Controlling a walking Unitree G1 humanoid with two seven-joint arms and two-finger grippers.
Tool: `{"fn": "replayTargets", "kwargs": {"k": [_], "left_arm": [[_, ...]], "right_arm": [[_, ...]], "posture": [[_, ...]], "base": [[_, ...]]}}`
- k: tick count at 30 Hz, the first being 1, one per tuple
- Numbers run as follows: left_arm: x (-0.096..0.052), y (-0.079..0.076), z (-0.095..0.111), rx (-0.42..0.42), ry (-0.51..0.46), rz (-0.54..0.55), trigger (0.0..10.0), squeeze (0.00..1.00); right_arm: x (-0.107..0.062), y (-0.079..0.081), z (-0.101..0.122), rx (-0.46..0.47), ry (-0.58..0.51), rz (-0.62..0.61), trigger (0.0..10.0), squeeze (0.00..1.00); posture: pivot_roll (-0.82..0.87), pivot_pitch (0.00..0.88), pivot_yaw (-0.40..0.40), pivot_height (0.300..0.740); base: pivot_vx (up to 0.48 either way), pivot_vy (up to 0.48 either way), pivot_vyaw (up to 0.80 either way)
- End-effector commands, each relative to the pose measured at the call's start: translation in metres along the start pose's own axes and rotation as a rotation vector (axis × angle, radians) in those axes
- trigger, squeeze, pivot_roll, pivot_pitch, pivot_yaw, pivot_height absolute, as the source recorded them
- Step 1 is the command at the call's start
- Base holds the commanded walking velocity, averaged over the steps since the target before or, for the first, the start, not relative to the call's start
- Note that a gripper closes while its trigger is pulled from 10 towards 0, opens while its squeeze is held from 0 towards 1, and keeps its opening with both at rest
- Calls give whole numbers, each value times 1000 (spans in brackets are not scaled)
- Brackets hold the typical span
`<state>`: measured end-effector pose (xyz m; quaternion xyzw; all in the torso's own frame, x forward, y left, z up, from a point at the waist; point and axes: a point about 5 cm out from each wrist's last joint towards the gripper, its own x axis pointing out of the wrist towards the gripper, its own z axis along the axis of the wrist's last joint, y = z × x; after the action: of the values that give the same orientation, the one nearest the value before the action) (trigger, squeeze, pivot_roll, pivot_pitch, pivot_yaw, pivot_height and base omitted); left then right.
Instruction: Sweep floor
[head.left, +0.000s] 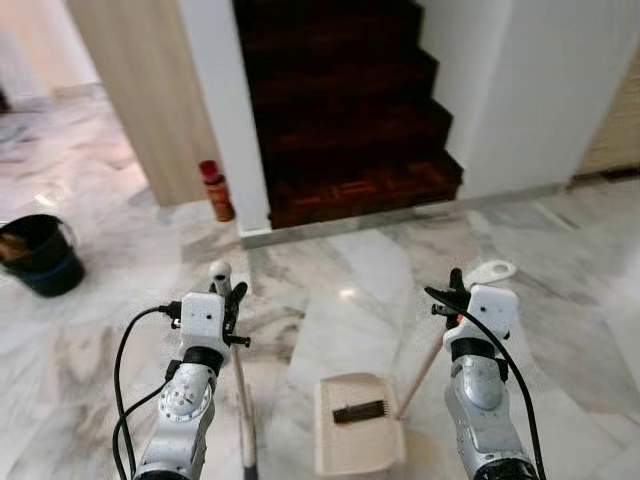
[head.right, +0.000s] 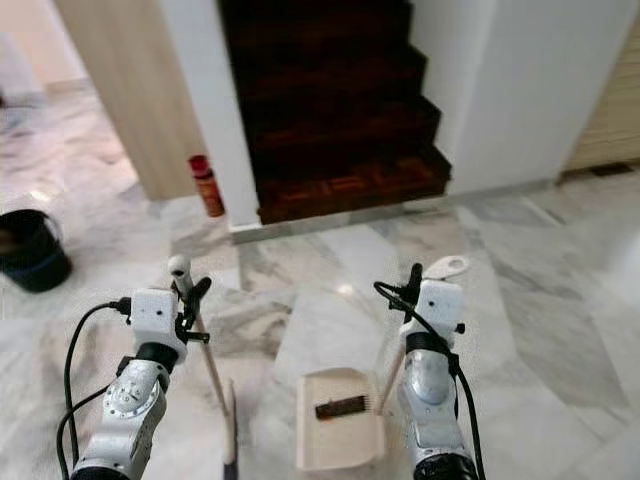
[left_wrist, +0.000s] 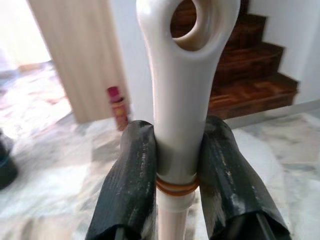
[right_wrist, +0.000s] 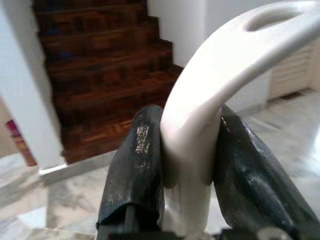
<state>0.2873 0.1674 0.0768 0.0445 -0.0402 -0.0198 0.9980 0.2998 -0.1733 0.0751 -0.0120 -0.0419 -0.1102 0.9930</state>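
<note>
Glossy cream broom handle (left_wrist: 182, 100) between matte black fingers (left_wrist: 131, 190).

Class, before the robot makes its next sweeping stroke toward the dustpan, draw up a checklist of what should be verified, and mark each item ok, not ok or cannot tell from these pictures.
1. Left hand is clamped on the broom handle: ok.
2. Right hand is clamped on the dustpan handle: ok.
3. Dustpan sits on the marble floor between the arms, mouth forward: ok.
4. Broom head touching the floor: cannot tell, it is below the frame.
5. Black bucket and red can stand well away from the sweep path: ok.
6. Dirt left on the floor to sweep: cannot tell.
</note>
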Motion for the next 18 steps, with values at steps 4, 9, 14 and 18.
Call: {"fn": "replayTargets", "kwargs": {"k": [4, 9, 14, 18], "left_arm": [[4, 3, 10, 11, -40, 7, 10000, 0], [4, 3, 9, 9, -38, 6, 10000, 0], [4, 2, 9, 5, -39, 4, 10000, 0], [4, 2, 10, 3, -39, 3, 10000, 0]], "right_arm": [[4, 2, 9, 16, -36, 5, 10000, 0], [4, 2, 8, 25, -29, 6, 10000, 0], [3, 2, 7, 32, -23, 6, 10000, 0], [3, 2, 6, 39, -17, 8, 10000, 0]], "posture": [[52, 0, 39, 740], [53, 0, 40, 740], [54, 0, 40, 740], [55, 0, 39, 740]], "base": [[0, 0, 0], [0, 0, 0], [0, 0, 0], [0, 0, 0]]}}
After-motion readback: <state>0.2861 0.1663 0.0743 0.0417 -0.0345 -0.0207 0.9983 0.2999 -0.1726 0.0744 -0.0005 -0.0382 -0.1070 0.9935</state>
